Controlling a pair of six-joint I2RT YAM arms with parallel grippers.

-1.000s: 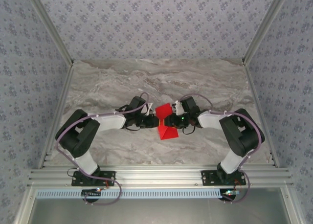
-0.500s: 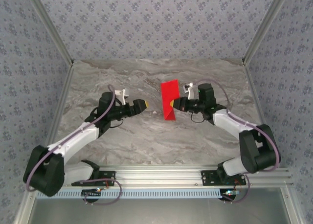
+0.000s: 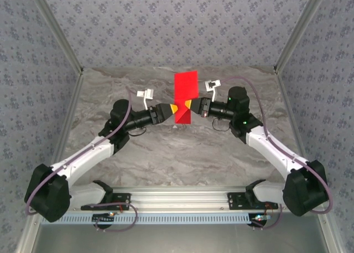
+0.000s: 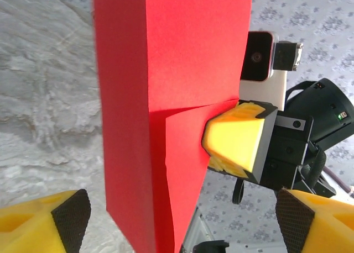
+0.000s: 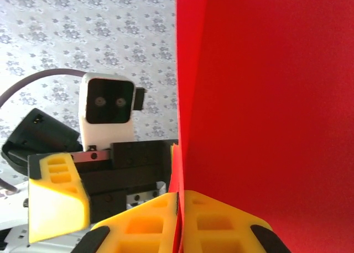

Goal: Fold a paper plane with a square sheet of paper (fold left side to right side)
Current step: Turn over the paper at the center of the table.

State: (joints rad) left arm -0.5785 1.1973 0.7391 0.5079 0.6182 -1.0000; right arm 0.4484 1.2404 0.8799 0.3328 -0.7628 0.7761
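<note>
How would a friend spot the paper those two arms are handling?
Start at the grey marble table, then go to its far middle, where the left gripper faces the right gripper. Pinched upright in the right one is the square sheet of paper, folded: the one bright red thing here.

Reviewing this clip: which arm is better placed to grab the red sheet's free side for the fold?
Left, probably. The left claw is open wide and points at the red sheet. The right claw is shut on the sheet, holding it upright off the table.
</note>
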